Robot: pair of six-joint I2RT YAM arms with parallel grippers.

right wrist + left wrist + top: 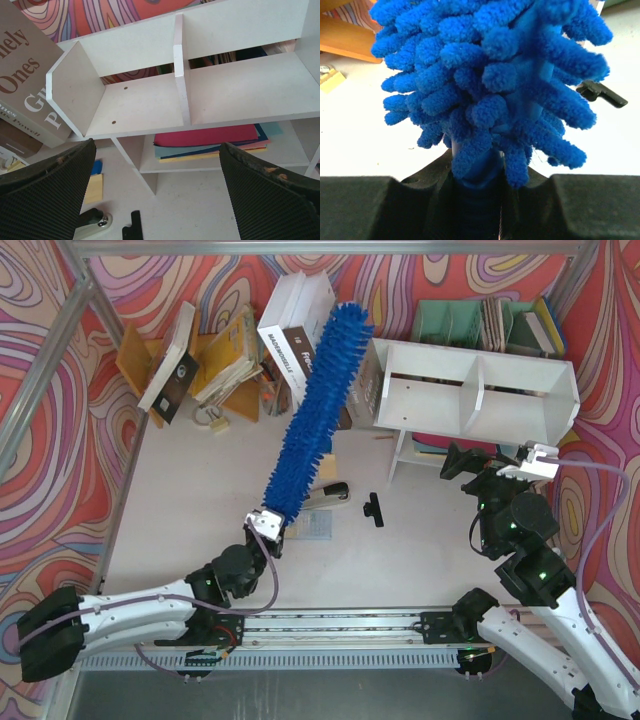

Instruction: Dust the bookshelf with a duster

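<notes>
Colours: blue on white, loud swirl bkgd.
Fluffy bright-blue noodle-bristle duster (318,405); plain white wooden bookshelf (480,390) at far-right corner of white tabletop (200,500); teal slotted file organiser (450,320) behind it; orange wooden book rack (135,360) far-left corner; swirl-patterned red/pink/orange/teal wall panels (50,440); red, blue & yellow paper sheets (205,137) under shelf.

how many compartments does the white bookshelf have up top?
2 in the bookshelf: left compartment and right compartment, either side of the centre divider, both bare. Coloured paper lies on a lower board; more may be hidden there.
</notes>
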